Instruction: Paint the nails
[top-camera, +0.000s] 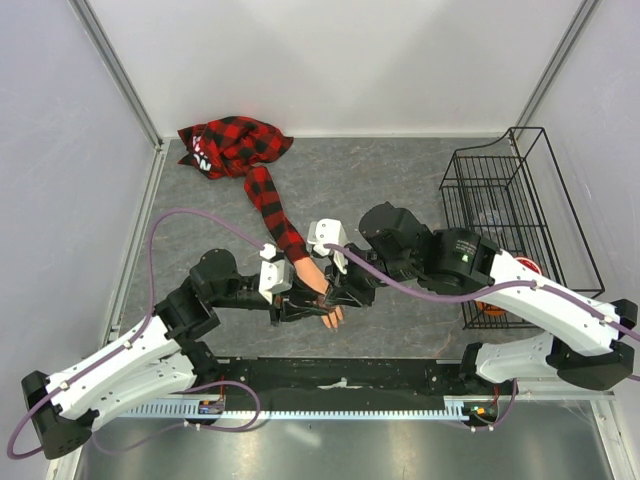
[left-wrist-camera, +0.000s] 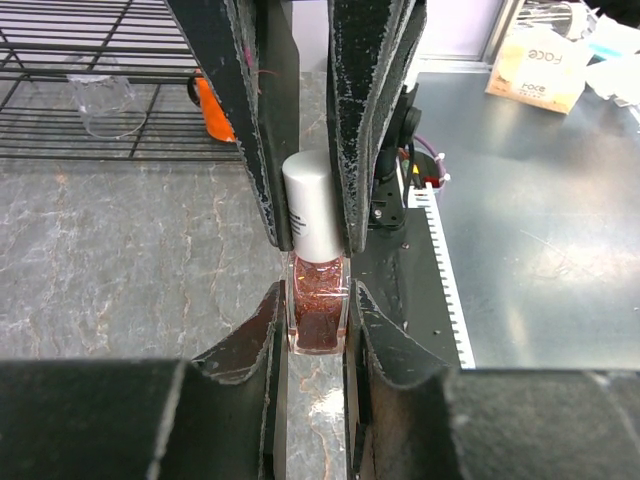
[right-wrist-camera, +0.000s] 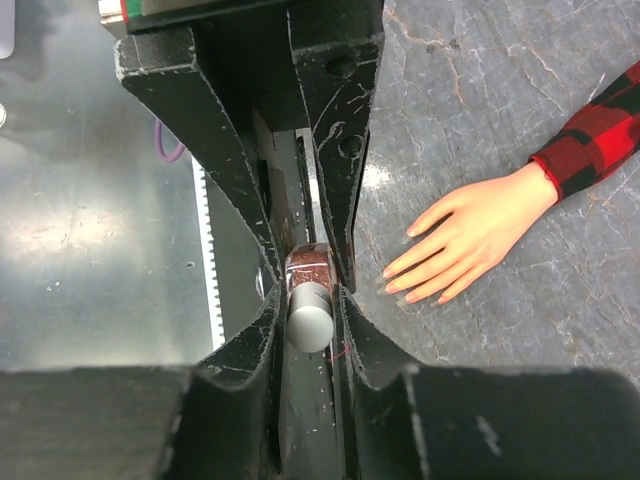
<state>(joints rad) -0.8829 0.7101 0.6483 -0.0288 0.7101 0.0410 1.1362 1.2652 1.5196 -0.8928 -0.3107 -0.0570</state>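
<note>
The left gripper (left-wrist-camera: 318, 302) has its jaws clamped on the small square glass bottle of reddish polish (left-wrist-camera: 318, 322), gripping the glass body low down. The bottle is held up off the grey marbled desk (top-camera: 400, 180), above the peach mannequin hand (right-wrist-camera: 470, 235), and looks roughly upright. From above, the right gripper (right-wrist-camera: 308, 300) comes down over the white cylindrical cap (left-wrist-camera: 313, 205). Its jaws press in on either side of the cap and appear to touch it.

The step in hand is probably unscrewing the cap, which should carry the brush. To do it well, the left jaws should keep a firm hold on the glass so the bottle cannot spin. The right jaws should sit square on the cap, centred on its axis, before any turn. The twist should then go around that axis only, and the cap should lift straight up so the polish stays level and nothing drips.

Below the grippers, the mannequin hand lies flat and palm down, fingers spread, its wrist running into a red-and-black plaid sleeve (right-wrist-camera: 595, 145). The nails (right-wrist-camera: 388, 272) are at its fingertips, facing the bottle, and look bare, though they are too small to be sure.
</note>
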